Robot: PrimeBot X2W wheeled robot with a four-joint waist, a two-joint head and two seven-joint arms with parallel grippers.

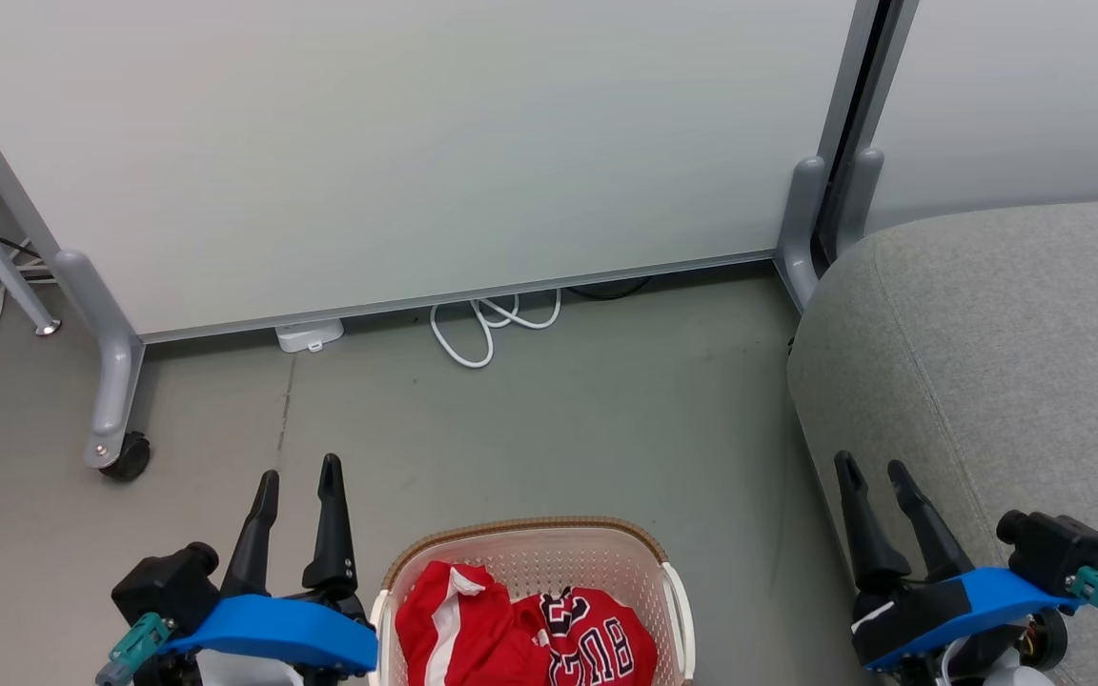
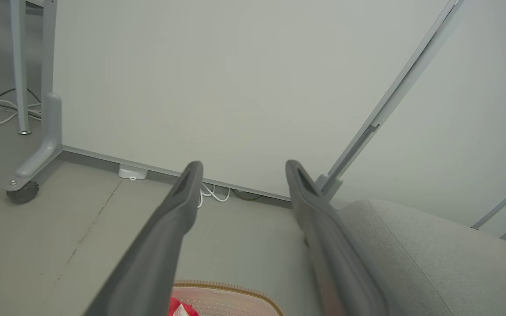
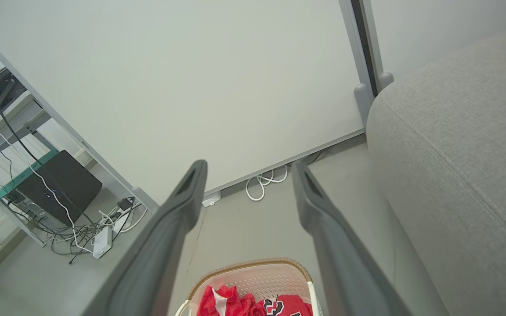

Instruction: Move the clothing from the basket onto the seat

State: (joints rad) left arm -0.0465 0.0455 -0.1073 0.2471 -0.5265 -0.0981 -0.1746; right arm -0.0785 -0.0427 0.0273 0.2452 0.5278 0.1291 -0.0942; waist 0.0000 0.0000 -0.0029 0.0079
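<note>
Behind the work area stands a pale partition panel (image 1: 396, 143) on grey feet, one with a black caster (image 1: 129, 456). Grey floor (image 1: 559, 429) runs from its base toward the robot.

1. Seat (image 1: 1006, 314): a light-grey fabric cushion at the right, with a rounded edge and a visible seam. Its top surface carries no garments.
2. Basket (image 1: 530, 522): cream perforated plastic with a brown woven-look rim and a white side handle. It sits on the floor between the two arms, left of the seat and apart from it.
3. Clothing: both red pieces lie inside the basket. The shorts (image 1: 444, 619) with a white stripe are bunched at the left. The jersey (image 1: 601, 643) with black-and-white lettering lies at the right, touching the shorts.
4. Left gripper (image 1: 299, 467): fingers spread wide, holding nothing, above the floor just left of the basket.
5. Right gripper (image 1: 869, 460): fingers spread wide, holding nothing, at the left edge of the seat.
6. White cable (image 1: 487, 329): looped on the floor at the foot of the panel.
</note>
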